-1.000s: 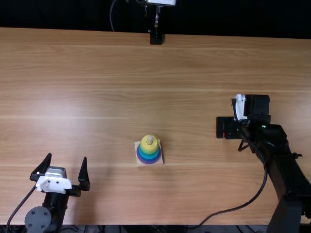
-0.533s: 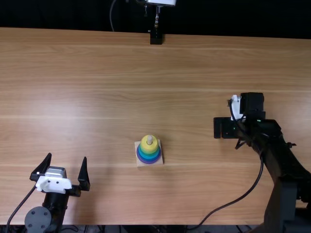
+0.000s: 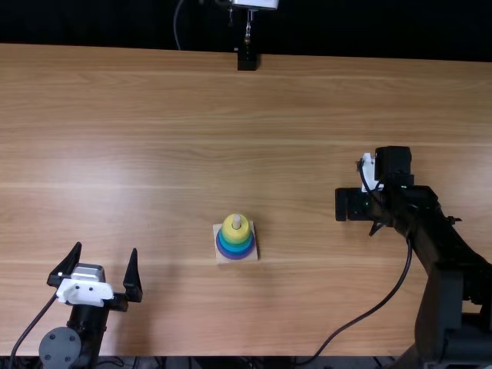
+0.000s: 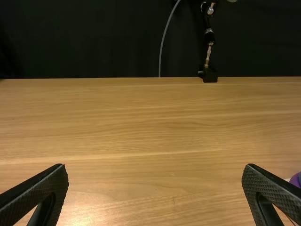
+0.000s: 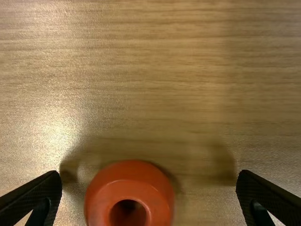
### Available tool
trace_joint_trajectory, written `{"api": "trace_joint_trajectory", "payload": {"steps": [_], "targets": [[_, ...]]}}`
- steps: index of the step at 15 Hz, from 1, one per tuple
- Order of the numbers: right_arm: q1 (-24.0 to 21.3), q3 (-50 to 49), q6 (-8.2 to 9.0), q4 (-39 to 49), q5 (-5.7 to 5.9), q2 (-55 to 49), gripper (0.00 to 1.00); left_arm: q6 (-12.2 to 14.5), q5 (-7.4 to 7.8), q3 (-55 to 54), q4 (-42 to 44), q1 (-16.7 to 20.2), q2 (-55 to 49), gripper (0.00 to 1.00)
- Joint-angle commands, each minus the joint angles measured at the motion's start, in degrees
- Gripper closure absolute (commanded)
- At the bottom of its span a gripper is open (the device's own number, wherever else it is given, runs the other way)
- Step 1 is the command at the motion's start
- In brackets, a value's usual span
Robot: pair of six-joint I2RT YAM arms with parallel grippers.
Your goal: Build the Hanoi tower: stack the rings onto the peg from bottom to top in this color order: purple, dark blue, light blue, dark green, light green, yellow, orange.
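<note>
One light brown wooden tabletop [image 3: 115, 115] runs back to a dark background [image 3: 100, 21].

Nearest, two black arms come in, one on each side, each with one end effector. The left arm [image 3: 91, 330] has one thin black cable [image 3: 34, 326] beside it; its left end effector [image 3: 106, 247] is above the near left part of the tabletop, its two fingers wide apart with nothing between them. The right arm [image 3: 450, 265] has one looping black cable [image 3: 396, 288].

A little farther back, near the middle, sits one pale square base [image 3: 220, 257] with one upright peg [image 3: 237, 222]. Rings are stacked around the peg: one purple ring [image 3: 237, 257] at the bottom, bands of blue and green above it, and one yellow ring [image 3: 228, 232] on top, the peg's tip poking through. I can't tell exactly how many rings make up the middle bands.

Farther back and to the right is the right end effector [image 3: 352, 204], pointing down. In the right wrist view its two fingers are spread apart, and one orange ring [image 5: 129, 170] lies flat on the tabletop between them, hole up, touching neither.

At the far edge stands one black clamp [image 3: 247, 61], with one grey cable [image 3: 176, 24] hanging near it.
</note>
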Motion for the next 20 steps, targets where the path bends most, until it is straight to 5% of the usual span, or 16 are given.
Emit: {"api": "trace_joint_trajectory", "payload": {"steps": [1, 3, 4, 5, 7, 14, 20], "targets": [[-0.48, 1.86, 0.44, 0.06, -0.56, 0.99, 0.00, 0.69, 0.25, -1.74, 0.34, 0.45, -0.67, 0.00], [-0.48, 1.86, 0.55, 0.59, -0.56, 0.99, 0.00, 0.69, 0.25, -1.74, 0.34, 0.45, -0.67, 0.00], [-0.48, 1.86, 0.55, 0.80, -0.56, 1.08, 0.43, 0.69, 0.25, -1.74, 0.34, 0.45, -0.67, 0.00], [-0.48, 1.86, 0.55, 0.91, -0.67, 1.08, 0.73, 0.69, 0.25, -1.74, 0.34, 0.45, -0.67, 0.00], [-0.48, 1.78, 0.02, 0.27, -0.77, 1.08, 1.00, 0.69, 0.25, -1.74, 0.34, 0.45, -0.67, 0.00], [-0.04, 4.50, -0.19, -2.15, -0.77, 0.73, 1.00, 0.69, 0.25, -1.74, 0.34, 0.45, -0.67, 0.00], [5.93, 17.42, -0.08, -27.36, -0.88, -0.06, 1.00, 0.69, 0.25, -1.74, 0.34, 0.45, -0.67, 0.00]]}}
